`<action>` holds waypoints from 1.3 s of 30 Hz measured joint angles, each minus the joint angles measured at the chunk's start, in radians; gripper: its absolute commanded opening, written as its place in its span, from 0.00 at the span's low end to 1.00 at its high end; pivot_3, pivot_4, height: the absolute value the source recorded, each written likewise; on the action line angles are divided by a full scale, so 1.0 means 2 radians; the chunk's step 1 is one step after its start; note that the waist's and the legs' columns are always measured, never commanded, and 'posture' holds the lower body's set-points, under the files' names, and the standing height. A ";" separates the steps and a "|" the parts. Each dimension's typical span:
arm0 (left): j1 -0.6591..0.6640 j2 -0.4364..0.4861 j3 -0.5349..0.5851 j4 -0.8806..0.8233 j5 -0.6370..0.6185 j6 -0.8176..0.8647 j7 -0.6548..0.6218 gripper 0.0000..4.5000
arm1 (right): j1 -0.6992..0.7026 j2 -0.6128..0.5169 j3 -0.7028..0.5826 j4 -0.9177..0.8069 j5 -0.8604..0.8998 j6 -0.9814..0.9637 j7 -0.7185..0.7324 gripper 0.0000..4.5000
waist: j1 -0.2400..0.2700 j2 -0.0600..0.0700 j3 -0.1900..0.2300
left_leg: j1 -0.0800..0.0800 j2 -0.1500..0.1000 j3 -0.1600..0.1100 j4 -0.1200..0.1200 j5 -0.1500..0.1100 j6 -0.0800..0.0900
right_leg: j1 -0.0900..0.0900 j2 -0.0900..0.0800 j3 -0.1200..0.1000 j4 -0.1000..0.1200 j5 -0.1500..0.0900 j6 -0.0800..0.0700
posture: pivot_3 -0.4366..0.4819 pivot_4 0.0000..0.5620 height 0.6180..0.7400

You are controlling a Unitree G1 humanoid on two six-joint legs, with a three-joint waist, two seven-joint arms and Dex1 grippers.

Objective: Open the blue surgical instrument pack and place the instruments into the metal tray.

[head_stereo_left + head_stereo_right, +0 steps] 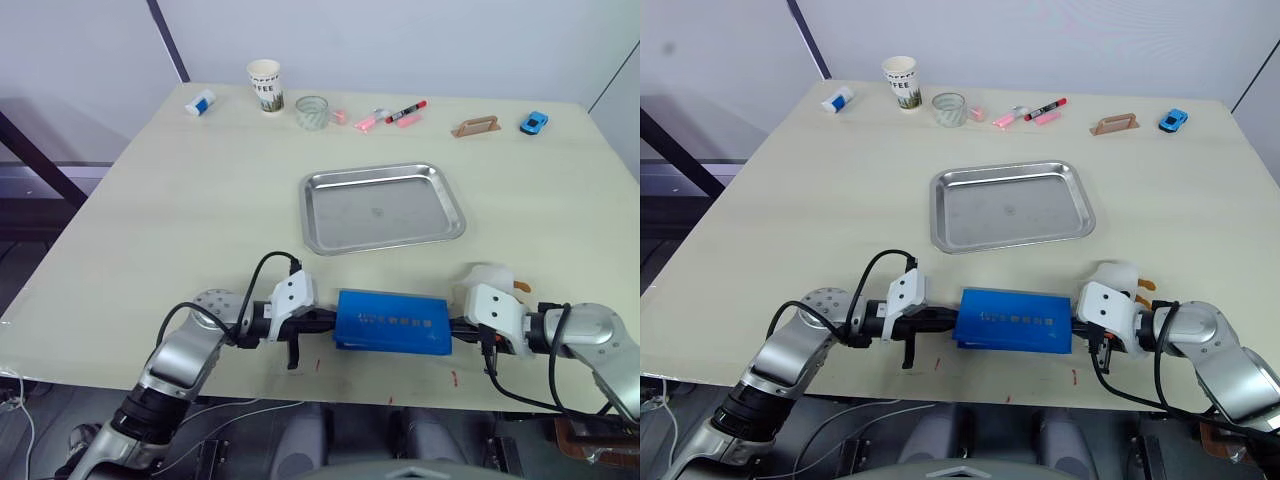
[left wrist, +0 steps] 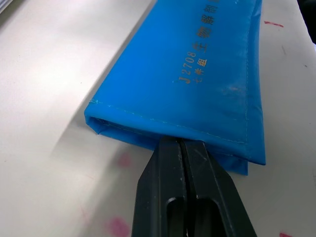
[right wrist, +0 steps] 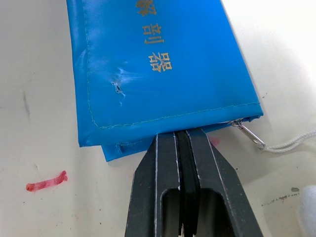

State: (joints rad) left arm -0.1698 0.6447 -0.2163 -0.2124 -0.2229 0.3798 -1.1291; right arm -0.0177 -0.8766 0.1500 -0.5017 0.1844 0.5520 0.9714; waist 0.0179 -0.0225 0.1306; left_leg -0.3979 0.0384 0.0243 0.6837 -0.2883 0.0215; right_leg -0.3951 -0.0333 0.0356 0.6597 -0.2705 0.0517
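The flat blue fabric instrument pack (image 1: 392, 322) lies folded shut at the near edge of the tabletop (image 1: 200, 220), so its lining and contents are hidden. Its pale print is too small to read from the head views, and both wrist views cut it off. The left gripper (image 2: 183, 143) and right gripper (image 3: 181, 134) tips hide where they meet the pack's ends.

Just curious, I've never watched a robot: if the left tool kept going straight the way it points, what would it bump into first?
The blue surgical instrument pack. The left tool, fingers pressed together, already sits at the pack's end edge, apparently touching it, so pushing on would probably just shove the pack.
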 measured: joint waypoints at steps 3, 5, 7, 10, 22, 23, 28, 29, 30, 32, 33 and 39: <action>0.013 -0.003 0.010 0.008 -0.020 -0.013 -0.008 0.01 | 0.004 0.002 -0.009 0.000 0.018 0.014 -0.002 0.00 | -0.001 0.000 0.000 | 0.000 0.000 0.000 0.000 0.000 0.000 | 0.000 0.000 0.000 0.000 0.000 0.000 | 0.48 0.27 1.00; 0.018 -0.003 0.015 0.016 -0.032 -0.025 -0.017 0.01 | 0.007 0.006 -0.018 0.000 0.026 0.017 -0.007 0.00 | -0.001 0.000 0.000 | 0.000 0.000 0.000 0.000 0.000 0.000 | 0.000 0.000 0.000 0.000 0.000 0.000 | 0.48 0.27 1.00; 0.022 -0.004 0.028 0.023 -0.047 -0.037 -0.024 0.01 | 0.016 0.008 -0.034 0.000 0.036 0.018 -0.010 0.00 | -0.001 0.000 0.000 | 0.000 0.000 0.000 0.000 0.000 0.000 | 0.000 0.000 0.000 0.000 0.000 0.000 | 0.48 0.27 1.00; 0.025 -0.004 0.051 0.033 -0.065 -0.045 -0.027 0.01 | 0.030 0.008 -0.055 0.000 0.051 0.019 -0.010 0.00 | -0.001 0.000 0.000 | 0.000 0.000 0.000 0.000 0.000 0.000 | 0.000 0.000 0.000 0.000 0.000 0.000 | 0.48 0.27 1.00; 0.073 0.021 0.134 0.038 -0.148 -0.052 -0.062 0.01 | 0.168 0.063 -0.205 -0.039 0.133 -0.054 -0.003 0.00 | -0.002 0.000 0.000 | 0.000 0.001 -0.001 0.000 0.000 0.000 | 0.000 0.000 -0.001 0.000 0.000 0.000 | 0.48 0.27 1.00; 0.077 0.023 0.141 0.034 -0.157 -0.045 -0.062 0.01 | 0.172 0.072 -0.213 -0.040 0.142 -0.060 -0.001 0.00 | -0.002 0.000 0.000 | 0.000 0.001 0.000 0.000 0.000 0.000 | 0.000 0.000 -0.001 0.000 0.000 0.000 | 0.48 0.27 1.00; 0.093 0.037 0.174 0.022 -0.195 -0.014 -0.061 0.27 | 0.197 0.088 -0.258 -0.039 0.184 -0.091 0.019 0.30 | -0.001 0.001 0.000 | 0.000 0.001 -0.001 0.000 0.000 0.000 | 0.000 0.000 -0.001 0.000 0.000 0.000 | 0.48 0.27 1.00; 0.094 0.038 0.183 0.022 -0.202 -0.009 -0.061 0.39 | 0.213 0.089 -0.274 -0.037 0.193 -0.102 0.031 0.42 | -0.001 0.001 0.000 | 0.000 0.001 -0.001 0.000 0.000 0.000 | 0.000 0.000 -0.001 0.000 0.000 0.000 | 0.48 0.27 1.00; 0.095 0.040 0.190 0.022 -0.205 -0.008 -0.060 0.49 | 0.225 0.089 -0.289 -0.033 0.201 -0.108 0.041 0.53 | 0.000 0.001 0.000 | 0.000 0.001 -0.001 0.000 0.000 0.000 | 0.001 0.000 -0.001 0.000 0.000 0.000 | 0.48 0.27 1.00; 0.098 0.042 0.197 0.022 -0.206 -0.007 -0.060 0.64 | 0.242 0.090 -0.304 -0.027 0.206 -0.117 0.050 0.69 | -0.001 0.001 0.000 | 0.000 0.001 -0.001 0.000 0.000 0.000 | 0.001 0.000 -0.001 0.000 0.000 0.000 | 0.48 0.27 1.00; 0.103 0.045 0.204 0.022 -0.207 -0.006 -0.060 0.72 | 0.258 0.091 -0.321 -0.019 0.208 -0.128 0.062 0.77 | -0.001 0.001 0.000 | 0.000 0.001 -0.001 0.000 0.000 0.000 | 0.001 0.000 -0.001 0.000 0.000 0.000 | 0.48 0.27 1.00; 0.127 0.058 0.226 0.040 -0.208 -0.007 -0.070 0.97 | 0.298 0.092 -0.371 0.021 0.209 -0.155 0.087 1.00 | -0.002 0.001 0.000 | 0.001 0.001 0.000 -0.001 0.000 0.000 | 0.001 0.000 -0.001 0.000 -0.001 0.000 | 0.48 0.27 1.00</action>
State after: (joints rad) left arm 0.0839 0.7617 0.2354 -0.1319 -0.6397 0.3651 -1.2682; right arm 0.5784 -0.6934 -0.5915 -0.4597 0.6015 0.2413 1.1452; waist 0.0138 -0.0203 0.1313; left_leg -0.3958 0.0396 0.0236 0.6823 -0.2884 0.0214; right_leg -0.3933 -0.0332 0.0342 0.6597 -0.2721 0.0508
